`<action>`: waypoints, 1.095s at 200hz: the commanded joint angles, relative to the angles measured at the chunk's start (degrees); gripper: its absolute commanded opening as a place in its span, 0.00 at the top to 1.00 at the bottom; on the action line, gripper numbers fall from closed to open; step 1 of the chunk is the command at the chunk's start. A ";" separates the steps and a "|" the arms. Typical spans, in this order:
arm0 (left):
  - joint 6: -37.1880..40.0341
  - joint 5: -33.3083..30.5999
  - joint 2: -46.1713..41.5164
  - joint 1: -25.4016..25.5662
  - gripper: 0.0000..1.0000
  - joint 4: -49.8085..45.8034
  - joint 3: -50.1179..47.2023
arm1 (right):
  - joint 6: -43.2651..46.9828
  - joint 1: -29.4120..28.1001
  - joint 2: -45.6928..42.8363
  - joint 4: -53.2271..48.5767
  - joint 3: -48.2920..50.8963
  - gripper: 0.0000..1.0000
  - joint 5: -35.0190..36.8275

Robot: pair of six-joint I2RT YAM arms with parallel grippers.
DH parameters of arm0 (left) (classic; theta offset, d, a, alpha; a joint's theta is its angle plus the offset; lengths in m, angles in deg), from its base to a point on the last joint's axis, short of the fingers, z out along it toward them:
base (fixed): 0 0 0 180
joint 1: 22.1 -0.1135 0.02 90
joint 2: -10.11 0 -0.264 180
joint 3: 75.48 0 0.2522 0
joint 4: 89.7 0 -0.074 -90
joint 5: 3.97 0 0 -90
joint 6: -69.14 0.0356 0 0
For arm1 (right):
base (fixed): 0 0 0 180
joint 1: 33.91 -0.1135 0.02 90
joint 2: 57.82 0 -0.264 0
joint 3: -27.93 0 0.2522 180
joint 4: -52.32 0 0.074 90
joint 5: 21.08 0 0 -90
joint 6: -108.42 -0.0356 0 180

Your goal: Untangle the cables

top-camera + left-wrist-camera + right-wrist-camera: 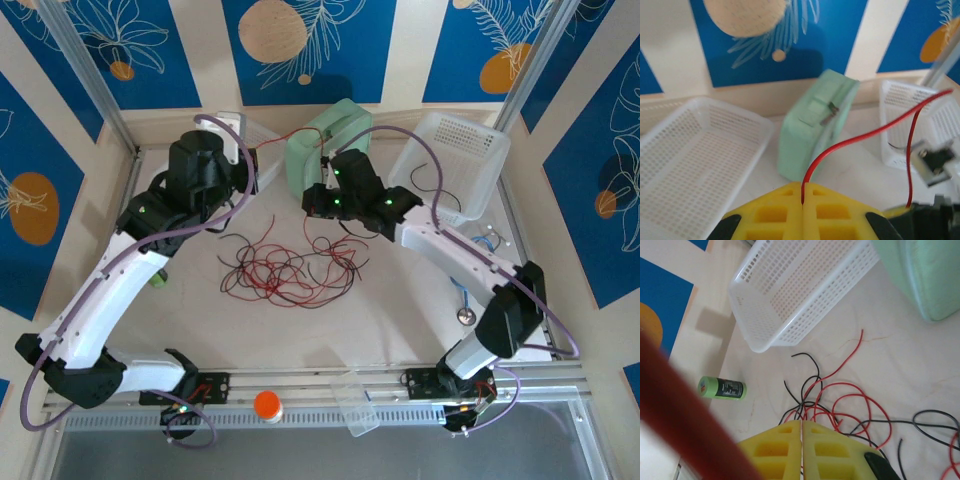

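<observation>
Blue leaf-print walls on three sides, pale marbled surface (300,335) below, metal rail (320,380) along the near edge. Two white mesh baskets at the far side: left basket (690,165) behind the left arm, right basket (455,150) in the far-right corner with one black cable (437,190) lying in it by the near wall. Mint-green case (325,135) standing on edge between the two. Clear tub (355,402) tipped over on the rail, orange-capped jar (267,405) just beside it.

Main tangle of cables (290,268), red and black, mid-surface, apart from both baskets. Left hand (803,200) fully closed, pinching a red cable (804,187) arcing off right toward the right arm. Right hand (801,440) closed too, pads pressed together above the tangle; grip on anything: cannot tell.

Green bottle (722,388) lying near the left edge, stethoscope (466,315) near the right edge beside the right arm. Bare surface between tangle and rail; far side crowded by baskets, case and both wrists.
</observation>
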 commanded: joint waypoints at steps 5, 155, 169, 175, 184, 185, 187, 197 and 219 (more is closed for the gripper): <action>3.90 -3.84 0.99 -2.07 0.98 3.10 1.73 | 0.57 -1.04 6.31 6.83 -7.37 1.00 -3.00; 6.31 -8.11 8.10 -21.02 0.98 31.75 -17.32 | 19.05 -3.34 70.52 35.47 -76.76 1.00 -3.85; 6.18 -7.57 9.12 -21.93 0.99 33.30 -18.54 | 19.94 -3.45 71.81 37.05 -77.59 1.00 -3.11; 6.10 -7.56 9.53 -22.28 0.99 33.86 -19.06 | 19.85 -3.44 72.23 37.66 -77.55 1.00 -3.25; 5.92 -7.27 10.17 -22.74 1.00 34.50 -19.56 | 19.57 -3.39 72.65 37.99 -77.61 1.00 -3.10; 5.86 -7.20 10.24 -22.73 1.00 34.57 -19.62 | 19.57 -3.41 72.70 38.04 -77.57 1.00 -3.06; 5.88 -7.12 10.36 -22.85 0.99 34.57 -19.71 | 19.48 -3.43 72.79 38.08 -77.47 1.00 -3.00; 5.50 -6.99 11.03 -23.20 1.00 34.65 -19.90 | 19.39 -3.52 73.17 37.74 -77.53 1.00 -2.90; 4.71 -6.43 12.29 -23.86 1.00 34.07 -20.12 | 19.48 -3.95 73.18 35.71 -77.29 0.93 -2.16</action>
